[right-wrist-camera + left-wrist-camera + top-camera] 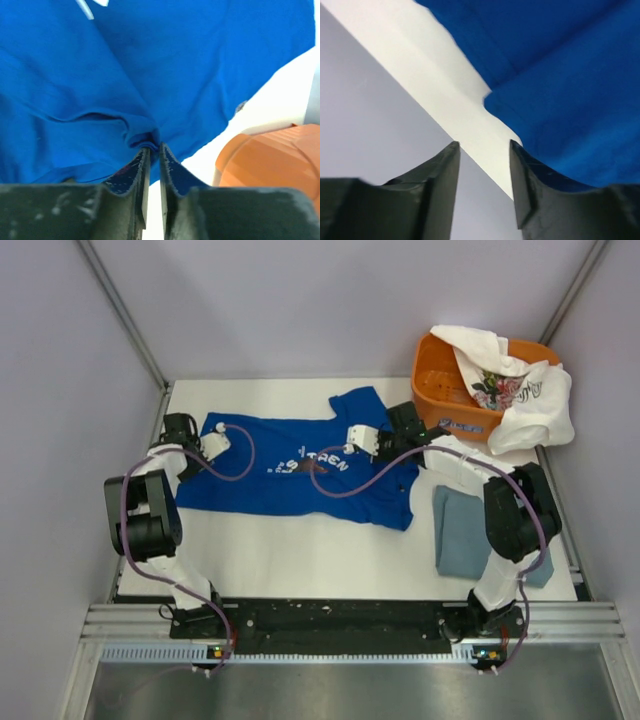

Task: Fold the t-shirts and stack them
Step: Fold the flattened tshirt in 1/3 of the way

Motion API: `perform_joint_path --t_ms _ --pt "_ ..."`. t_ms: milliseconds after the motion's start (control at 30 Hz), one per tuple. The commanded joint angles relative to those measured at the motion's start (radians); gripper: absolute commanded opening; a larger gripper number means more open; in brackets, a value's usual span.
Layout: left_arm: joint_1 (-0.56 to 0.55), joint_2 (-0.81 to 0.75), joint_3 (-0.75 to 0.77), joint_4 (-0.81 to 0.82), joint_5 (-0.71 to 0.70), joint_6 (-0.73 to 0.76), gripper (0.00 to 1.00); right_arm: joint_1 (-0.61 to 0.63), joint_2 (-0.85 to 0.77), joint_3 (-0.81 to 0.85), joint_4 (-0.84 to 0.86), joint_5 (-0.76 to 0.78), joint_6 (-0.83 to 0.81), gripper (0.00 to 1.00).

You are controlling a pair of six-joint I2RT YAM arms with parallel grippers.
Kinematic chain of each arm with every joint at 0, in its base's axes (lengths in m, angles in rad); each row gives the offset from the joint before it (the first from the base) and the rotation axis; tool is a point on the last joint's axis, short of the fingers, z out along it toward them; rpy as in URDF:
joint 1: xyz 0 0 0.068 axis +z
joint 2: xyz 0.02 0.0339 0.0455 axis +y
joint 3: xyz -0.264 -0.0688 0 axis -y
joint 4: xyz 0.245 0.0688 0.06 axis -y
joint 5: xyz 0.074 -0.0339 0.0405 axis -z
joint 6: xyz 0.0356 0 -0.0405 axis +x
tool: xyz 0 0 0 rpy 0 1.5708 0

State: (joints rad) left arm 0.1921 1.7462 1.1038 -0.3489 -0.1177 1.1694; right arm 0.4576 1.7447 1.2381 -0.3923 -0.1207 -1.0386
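White table (300, 550); left end effector (485, 150) spread, right end effector (154, 148) pinching blue t-shirt (175, 65).

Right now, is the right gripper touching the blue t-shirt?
Touching. The right wrist view shows the right gripper with its jaws nearly closed on a puckered fold of the blue t-shirt, the cloth pinched between the tips.

Lab test cell: grey panel walls (330, 300), aluminium frame (125, 625).
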Motion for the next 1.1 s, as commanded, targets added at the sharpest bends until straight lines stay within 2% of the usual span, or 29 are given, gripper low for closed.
perform_joint_path --t_ms 0,67,133,200,300,400,533,700,1067 --pt "0.003 0.047 0.105 0.08 -0.089 -0.126 0.55 -0.014 0.056 0.101 0.144 0.041 0.139 0.2" --pt "0.004 0.058 0.139 0.076 -0.112 -0.168 0.59 -0.014 0.091 0.168 0.158 0.09 0.239 0.3" --pt "0.007 0.047 0.154 0.074 -0.122 -0.191 0.6 -0.014 0.121 0.262 0.142 0.184 0.407 0.35" --pt "0.01 0.01 0.145 0.062 -0.103 -0.2 0.61 -0.014 0.128 0.343 0.065 0.211 0.509 0.39" --pt "0.012 -0.065 0.11 0.002 -0.041 -0.191 0.62 -0.011 0.089 0.4 -0.074 0.077 0.658 0.43" --pt "0.013 -0.151 0.027 -0.062 0.053 -0.168 0.58 0.013 0.018 0.304 -0.089 -0.093 0.75 0.43" --pt "0.012 -0.2 -0.096 -0.075 0.06 -0.152 0.52 0.09 0.009 0.198 -0.094 -0.12 0.772 0.4" --pt "0.027 -0.142 -0.134 -0.049 -0.003 -0.214 0.49 0.133 0.091 0.19 -0.118 -0.096 0.816 0.31" --pt "0.029 -0.062 -0.186 0.036 -0.05 -0.22 0.49 0.159 0.2 0.164 -0.123 -0.096 0.782 0.32"
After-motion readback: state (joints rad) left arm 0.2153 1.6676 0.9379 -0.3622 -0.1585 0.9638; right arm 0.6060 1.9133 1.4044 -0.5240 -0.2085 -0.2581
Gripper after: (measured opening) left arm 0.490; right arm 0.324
